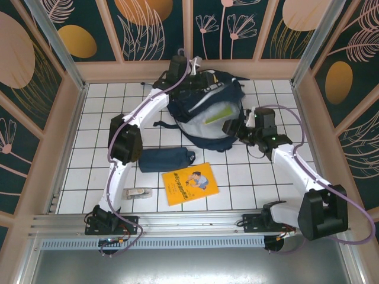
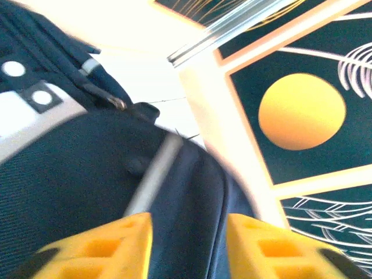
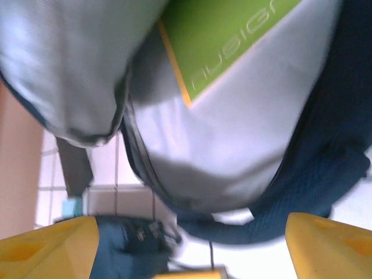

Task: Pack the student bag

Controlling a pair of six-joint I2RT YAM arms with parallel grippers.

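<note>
The student bag (image 1: 201,127), a navy backpack with white patches, lies open at the back middle of the tiled table and shows its pale grey lining (image 3: 232,133). A green book (image 1: 220,113) sits inside it (image 3: 226,40). My left gripper (image 1: 188,77) is at the bag's far top edge. Its yellow fingers (image 2: 104,250) stand apart with a fold of navy bag fabric (image 2: 70,174) between them, and the left gripper (image 2: 189,238) is open. My right gripper (image 1: 233,127) hovers over the bag's right rim. It (image 3: 192,238) is wide open with nothing held.
A navy pencil pouch (image 1: 166,160) lies just in front of the bag. A yellow book (image 1: 189,184) lies nearer the front edge, with a small clear packet (image 1: 137,193) to its left. Wooden walls enclose the table on three sides.
</note>
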